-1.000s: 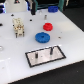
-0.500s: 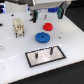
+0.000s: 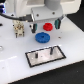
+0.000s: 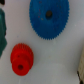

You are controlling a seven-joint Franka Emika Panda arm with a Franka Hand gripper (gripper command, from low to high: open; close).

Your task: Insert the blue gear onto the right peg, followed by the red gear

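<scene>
Gripper above gears; claw open.
Centre over blue gear, left of red gear, before descending.

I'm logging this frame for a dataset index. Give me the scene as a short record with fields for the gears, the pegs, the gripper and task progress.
blue gear: flat bright blue toothed disc lying on the white table, not held
red gear: small bright red round gear beside it, apart
pegs: taller dark pin on the black-bordered pale plate, bare
gripper: grey gripper above the gears; open
progress: neither gear on a peg yet
</scene>
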